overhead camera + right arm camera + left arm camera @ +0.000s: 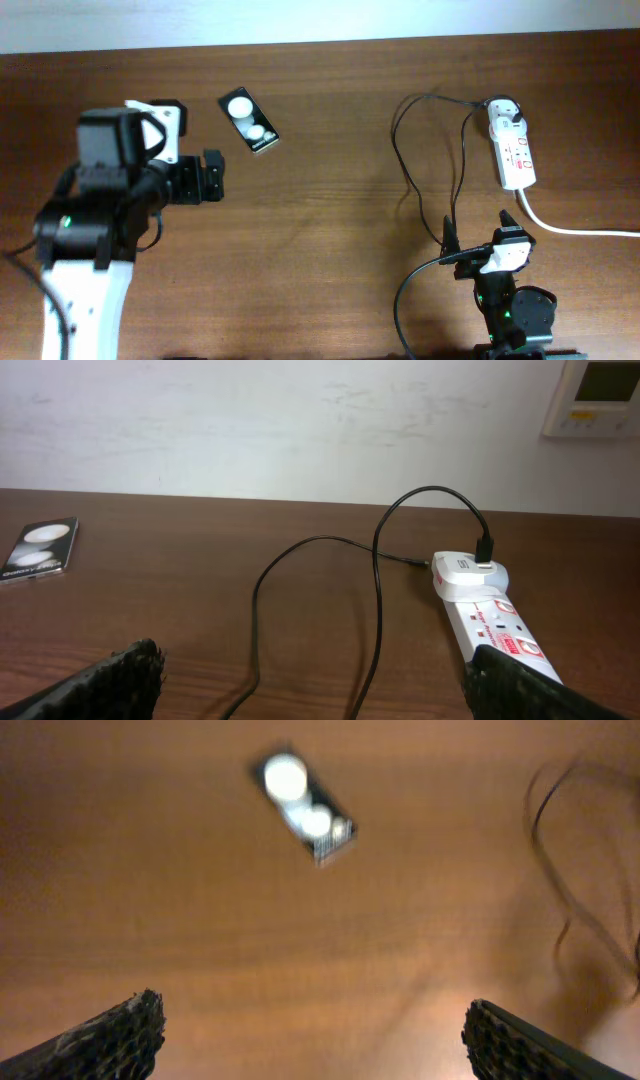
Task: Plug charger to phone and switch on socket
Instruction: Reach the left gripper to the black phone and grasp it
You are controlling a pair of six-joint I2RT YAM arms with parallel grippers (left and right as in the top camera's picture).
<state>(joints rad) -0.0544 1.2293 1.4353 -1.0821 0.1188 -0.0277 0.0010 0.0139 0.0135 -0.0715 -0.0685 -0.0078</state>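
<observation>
The left gripper [216, 177] hangs spread and empty near the phone [250, 122]; the right gripper [478, 242], also spread, sits near the socket [517, 152]. The slack charger [378, 600] could snag or pull out of the socket if grasped mid-loop. Its connector tip is not discernible

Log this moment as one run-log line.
left gripper: open, empty | right gripper: open, empty | phone: unplugged | charger: adapter in socket, cable loose on table
</observation>
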